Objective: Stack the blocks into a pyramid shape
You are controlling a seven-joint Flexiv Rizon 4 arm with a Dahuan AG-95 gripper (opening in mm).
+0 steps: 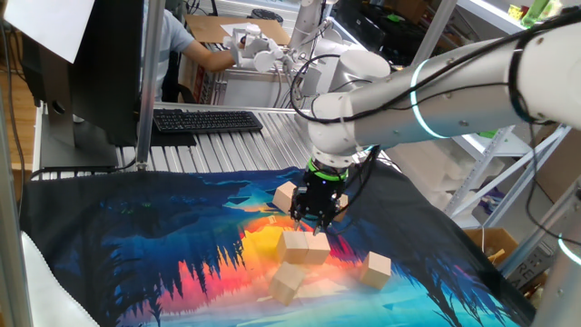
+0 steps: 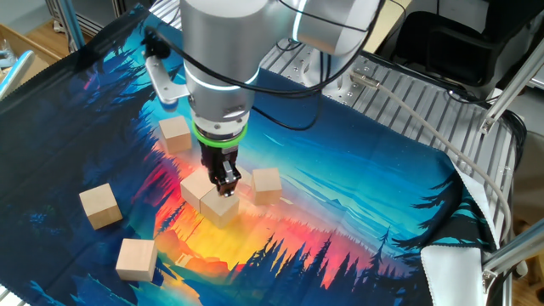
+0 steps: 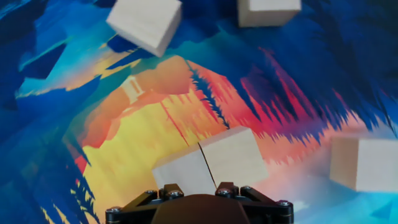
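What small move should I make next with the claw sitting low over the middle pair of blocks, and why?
Probably lift the claw straight up, clear of the pair. The two blocks under it lie side by side, touching, with nothing stacked on them, so the base row looks begun. A loose block sits apart just beside them, a likely third base piece. The claw grips nothing, so it can simply rise.

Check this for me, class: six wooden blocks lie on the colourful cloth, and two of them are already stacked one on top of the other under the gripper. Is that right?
Not quite. The two blocks under the gripper sit side by side on the cloth, touching, not stacked; the hand view shows the seam between them. All six blocks show clearly.
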